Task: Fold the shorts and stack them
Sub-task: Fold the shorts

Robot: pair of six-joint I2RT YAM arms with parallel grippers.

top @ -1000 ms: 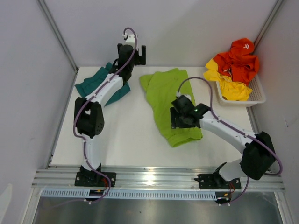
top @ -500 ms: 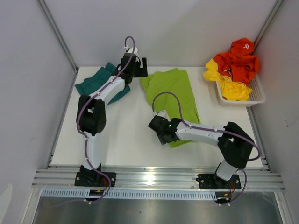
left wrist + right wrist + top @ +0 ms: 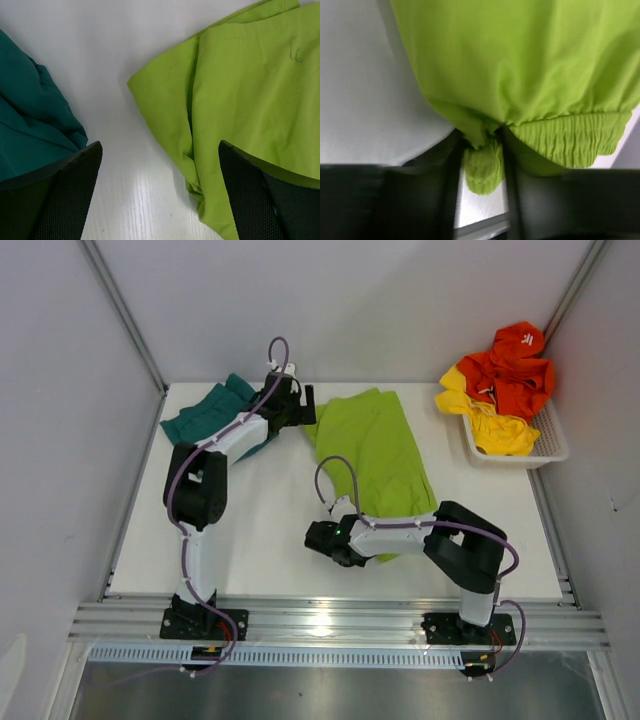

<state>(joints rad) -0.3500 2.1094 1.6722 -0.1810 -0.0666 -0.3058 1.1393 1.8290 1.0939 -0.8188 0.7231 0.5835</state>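
Note:
The lime green shorts [image 3: 375,445] lie lengthwise in the middle of the table, elastic waistband toward the near edge. My right gripper [image 3: 345,543] sits low at that near end. In the right wrist view a bunched corner of the lime waistband [image 3: 482,167] is pinched between the narrow jaws of the right gripper [image 3: 481,165]. The teal shorts [image 3: 200,415] lie crumpled at the back left. My left gripper [image 3: 298,408] hangs open between the two shorts, over bare table, with the teal fabric [image 3: 30,125] on one side and the lime shorts' far corner [image 3: 240,100] on the other.
A white plastic basket [image 3: 548,448] at the back right holds orange [image 3: 515,365] and yellow [image 3: 490,425] garments. Grey walls close in the table on the left, back and right. A metal rail [image 3: 330,620] runs along the near edge.
My right arm has swung down to the near end of the lime shorts, and its jaws have narrowed onto the waistband. The left gripper has moved down and toward the near edge and stays open.

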